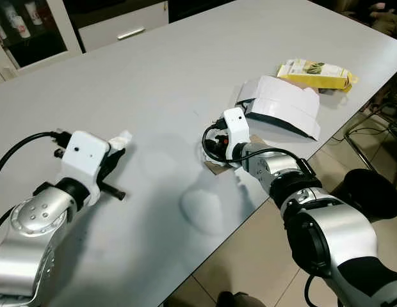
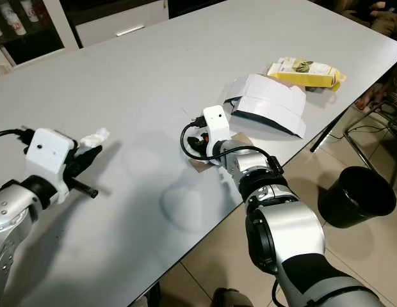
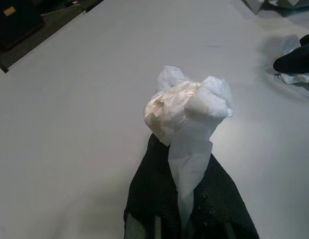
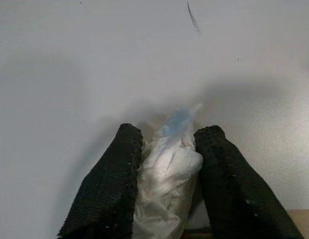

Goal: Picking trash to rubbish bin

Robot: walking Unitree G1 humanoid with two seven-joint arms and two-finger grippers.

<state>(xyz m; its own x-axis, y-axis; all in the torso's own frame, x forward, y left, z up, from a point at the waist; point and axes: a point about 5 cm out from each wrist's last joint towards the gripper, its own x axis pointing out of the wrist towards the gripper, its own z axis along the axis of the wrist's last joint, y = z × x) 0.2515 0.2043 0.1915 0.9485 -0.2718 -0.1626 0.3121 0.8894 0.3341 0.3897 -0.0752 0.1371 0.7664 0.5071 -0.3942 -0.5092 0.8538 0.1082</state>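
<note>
My left tool (image 3: 187, 199) pinches a crumpled white tissue wad (image 3: 187, 112) above the grey tabletop (image 1: 173, 70), near its left edge. My right tool (image 4: 167, 144) is pressed on a scrunched white plastic wrapper (image 4: 167, 169), low over the tabletop close to the right edge (a brown cardboard scrap (image 1: 218, 167) lies just under the wrist). Beyond it, near the far right corner, rest a folded white paper box (image 1: 282, 105) and a yellow snack packet (image 1: 317, 73). The round black rubbish bin (image 2: 355, 195) stands on the floor beside the right edge.
</note>
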